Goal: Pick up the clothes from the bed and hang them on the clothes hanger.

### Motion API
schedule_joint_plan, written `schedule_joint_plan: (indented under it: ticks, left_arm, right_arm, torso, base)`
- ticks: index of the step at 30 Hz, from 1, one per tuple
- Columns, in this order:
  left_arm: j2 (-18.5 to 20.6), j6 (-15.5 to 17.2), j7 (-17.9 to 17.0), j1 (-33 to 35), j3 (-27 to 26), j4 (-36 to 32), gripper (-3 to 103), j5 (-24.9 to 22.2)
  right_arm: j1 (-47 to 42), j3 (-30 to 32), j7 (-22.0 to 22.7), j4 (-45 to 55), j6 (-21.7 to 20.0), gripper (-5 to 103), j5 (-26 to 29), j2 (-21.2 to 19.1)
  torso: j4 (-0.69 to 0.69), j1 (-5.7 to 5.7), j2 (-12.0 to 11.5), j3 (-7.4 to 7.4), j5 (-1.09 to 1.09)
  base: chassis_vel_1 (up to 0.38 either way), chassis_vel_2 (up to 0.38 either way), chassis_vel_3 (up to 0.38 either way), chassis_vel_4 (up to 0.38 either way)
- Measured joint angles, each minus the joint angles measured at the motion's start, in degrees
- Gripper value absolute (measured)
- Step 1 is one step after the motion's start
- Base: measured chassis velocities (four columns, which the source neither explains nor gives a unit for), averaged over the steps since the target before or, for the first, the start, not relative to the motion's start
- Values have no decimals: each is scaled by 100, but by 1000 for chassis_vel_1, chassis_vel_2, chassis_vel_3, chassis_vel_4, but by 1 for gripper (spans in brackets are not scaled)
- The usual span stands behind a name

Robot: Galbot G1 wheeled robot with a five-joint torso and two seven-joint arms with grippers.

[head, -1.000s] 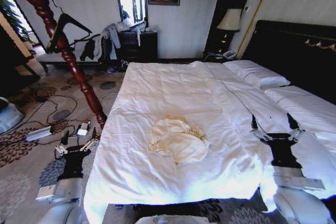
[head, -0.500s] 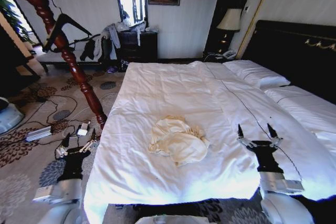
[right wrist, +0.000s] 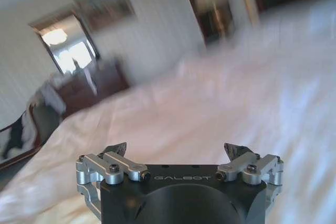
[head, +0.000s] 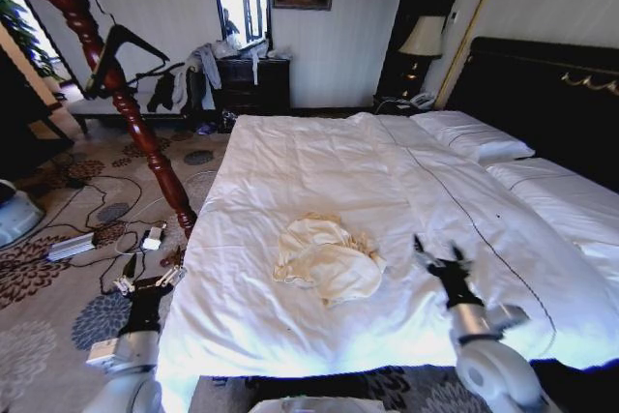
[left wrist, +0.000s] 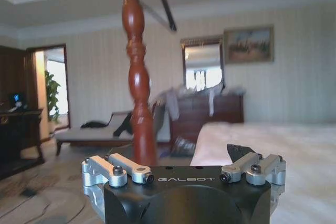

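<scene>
Left gripper (head: pixel 147 280) sits low beside the bed (head: pixel 290 152), fingers spread, empty. The crumpled clothes (head: pixel 328 257) lie mid-bed near the foot. Right gripper (head: pixel 435 254) hovers just beside them, also wide open.

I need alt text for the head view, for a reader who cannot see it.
A crumpled cream shirt lies on a wide white bed; the right gripper, jaws open, hovers beside it. The left gripper hangs by the bed's edge, and a black hanger hangs on a wooden pole.
</scene>
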Motion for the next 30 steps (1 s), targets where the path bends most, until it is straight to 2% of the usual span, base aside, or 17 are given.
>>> schedule_joint_plan:
  ticks: [1, 2, 3, 5, 7, 11, 15, 24, 30]
  left_arm:
    - [-19, -43, -2, 46, -14, 127, 100, 37]
    - [-19, -43, -2, 46, -14, 127, 100, 37]
    - [-57, -85, -1, 141, -25, 206, 100, 49]
    - [-93, -129, 0, 235, -36, 213, 100, 60]
    - [-111, -149, -1, 304, -63, 169, 100, 65]
    - [-114, -153, -13, 339, -115, 83, 100, 66]
    - [-158, -153, -52, 399, -119, -14, 100, 106]
    - [-300, -172, -74, 470, -26, -137, 100, 348]
    - [-361, -186, -95, 479, 2, -134, 100, 466]
  right_arm:
    - [325, -124, 346, 12, -338, 100, 756, -26]
    - [325, -124, 346, 12, -338, 100, 756, -26]
    - [640, -258, 666, 8, -612, 100, 1385, -19]
    - [854, -430, 890, -34, -799, 100, 1776, 18]
    - [939, -614, 981, -116, -879, 100, 1877, 85]
    - [935, -856, 1012, -229, -931, 100, 1773, 213]
    - [836, -1146, 889, -438, -945, 100, 1262, 375]
    - [661, -1260, 825, -725, -838, 100, 516, 500]
    - [498, -1274, 970, -692, -810, 100, 406, 543]
  torso:
    - [2, 1, 0, 1, -1]
    - [2, 1, 0, 1, -1]
    - [6, 1, 0, 1, 1]
    - [5, 0, 0, 0, 0]
    - [1, 0, 0, 0, 1]
    - [0, 0, 0, 0, 3]
    - [0, 0, 0, 0, 1]
    - [1, 0, 0, 0, 2]
    - [0, 0, 0, 0, 1]
  base:
    - [0, 0, 0, 0]
    - [0, 0, 0, 0]
    - [0, 0, 0, 0]
    - [0, 0, 0, 0]
    - [0, 0, 0, 0]
    - [0, 0, 0, 0]
    - [0, 0, 0, 0]
    - [0, 0, 0, 0]
    - [0, 0, 0, 0]
